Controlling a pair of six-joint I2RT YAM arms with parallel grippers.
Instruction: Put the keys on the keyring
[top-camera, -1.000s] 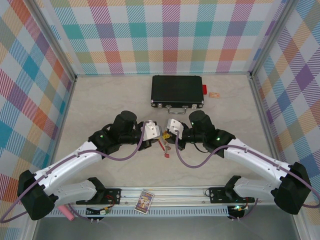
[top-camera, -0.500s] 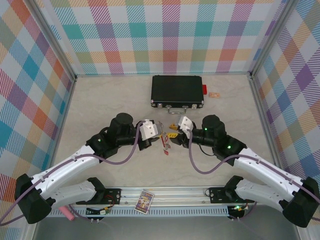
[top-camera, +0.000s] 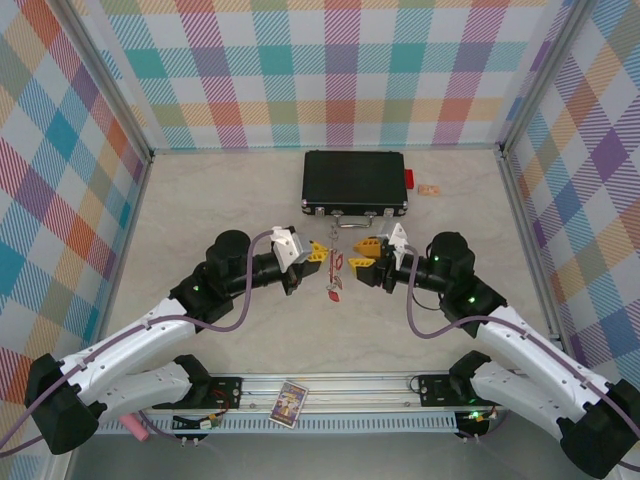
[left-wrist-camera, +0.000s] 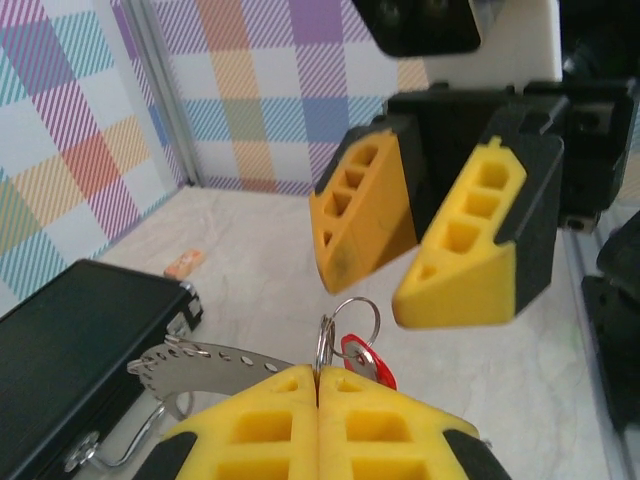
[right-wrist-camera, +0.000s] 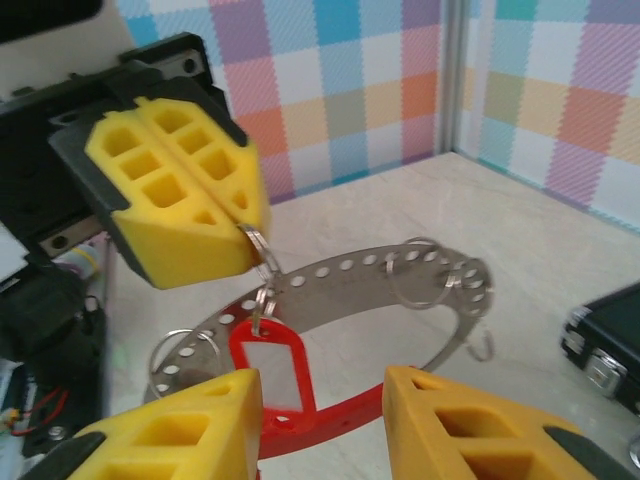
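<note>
Plaid walls (top-camera: 320, 70) in pastel checks close in a pale, faintly veined table (top-camera: 200, 210). Both arms reach in from 6 o'clock, elbows spread wide and forearms angled inward, so the two grippers face each other over the middle of the table. The left gripper (top-camera: 320, 253) is at 9 o'clock of the hanging keyring (right-wrist-camera: 350, 285) and the right gripper (top-camera: 366, 256) is at 3 o'clock.

Each finger is a wedge of yellow foam-like material with square cells, backed by black plastic. The left gripper's pair is pressed flat together, clamping a small split ring of the red-tagged key (right-wrist-camera: 264, 365). That key's tag is a red plastic frame with a pale window, dangling under the fingertips. The right gripper's fingers (left-wrist-camera: 470, 250) stand apart and grasp nothing.

The keyring is off the table, just below and between the grippers. It shows as a flat, curved band of dull silver metal punched with a row of holes. It carries several thin wire rings, a small hook at one end and a red arc beneath. Whether the key's ring passes through a hole, I cannot tell.

At 12 o'clock lies a black textured case (top-camera: 355, 180) with a metal handle. A red block (top-camera: 408, 180) touches its 3 o'clock end.
</note>
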